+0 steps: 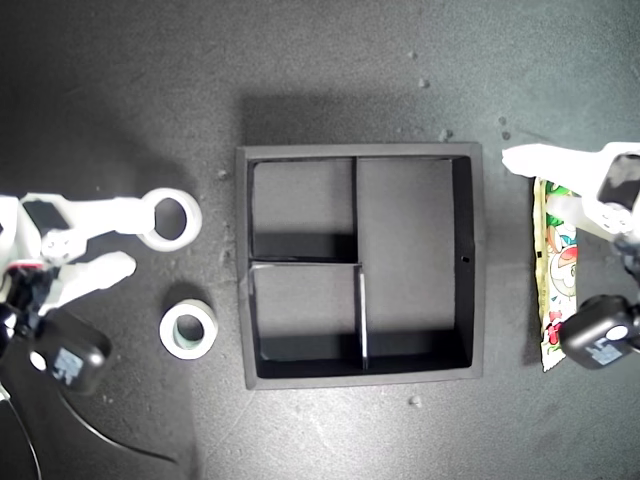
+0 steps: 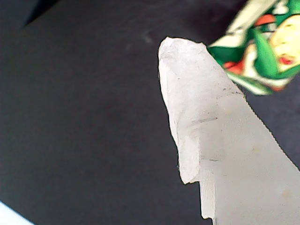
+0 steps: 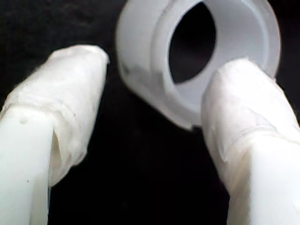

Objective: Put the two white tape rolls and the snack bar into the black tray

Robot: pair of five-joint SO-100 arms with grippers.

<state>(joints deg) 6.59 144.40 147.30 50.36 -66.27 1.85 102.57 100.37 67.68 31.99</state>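
Second gripper (image 1: 135,240), mid-left of the exterior view, spread wide, one fingertip (image 3: 243,93) against the wide-holed white tape roll (image 1: 169,217), nothing clamped. First gripper (image 1: 560,165), upper right of that view, over the snack bar's (image 1: 556,290) top end; only one finger seen, so opening impossible to judge. Thicker tape roll (image 1: 188,329) lower left, outside the black tray (image 1: 476,262) at centre.

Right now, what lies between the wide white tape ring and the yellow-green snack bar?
In the exterior view, the square black tray lies between ring and bar.
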